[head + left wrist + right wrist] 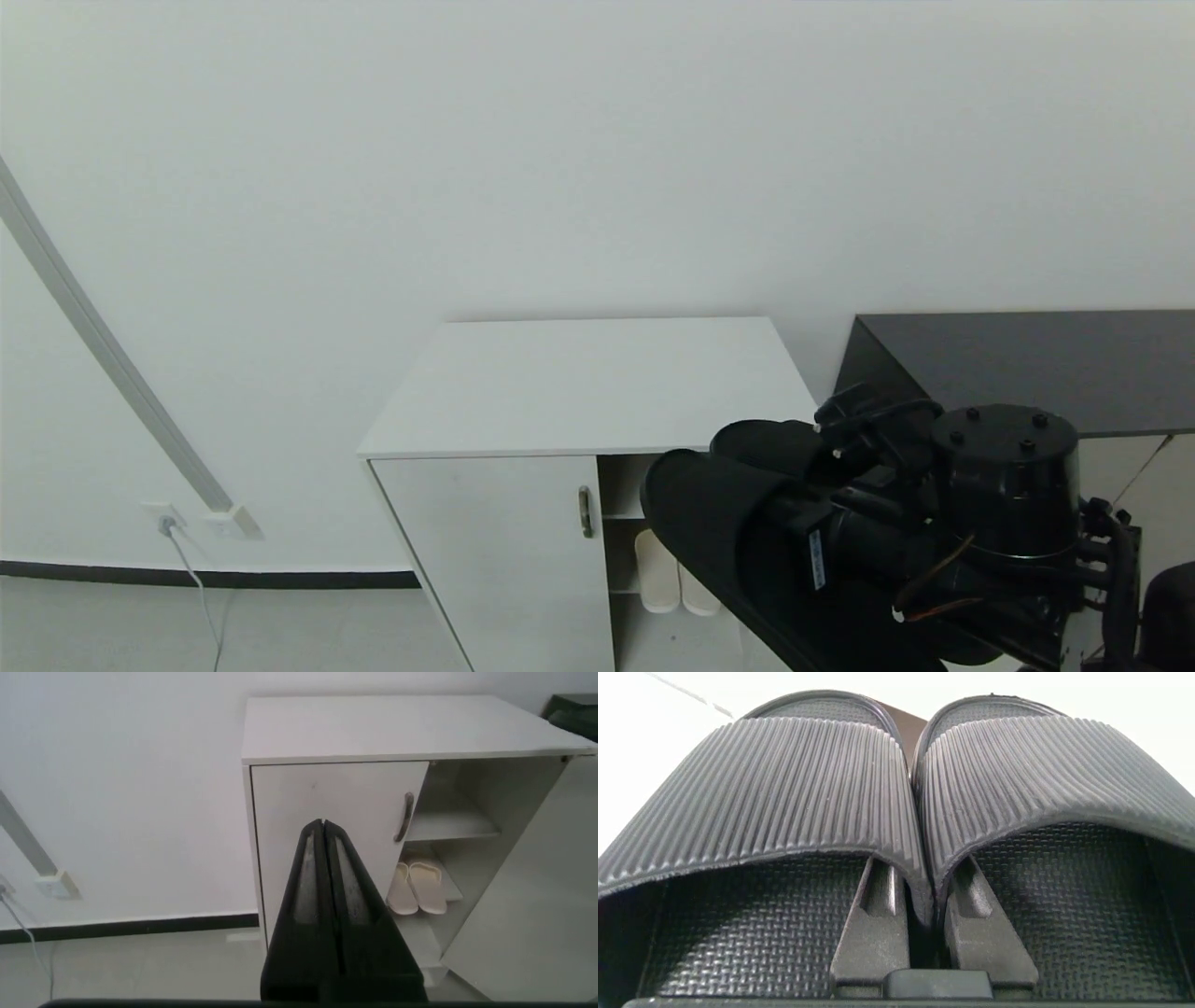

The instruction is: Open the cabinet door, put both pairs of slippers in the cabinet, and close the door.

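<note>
the right end effector (920,905) clamps the black slippers (700,509) near the open cabinet (579,392), white slippers (418,887) already on its shelf (455,894). left end effector (323,863) is closed, empty. next, i think, place the black pair inside.

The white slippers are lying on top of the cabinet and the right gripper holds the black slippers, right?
Not quite. The left wrist view shows the white slippers inside the open cabinet, on a shelf, not on top. The right gripper does hold the black slippers.
</note>
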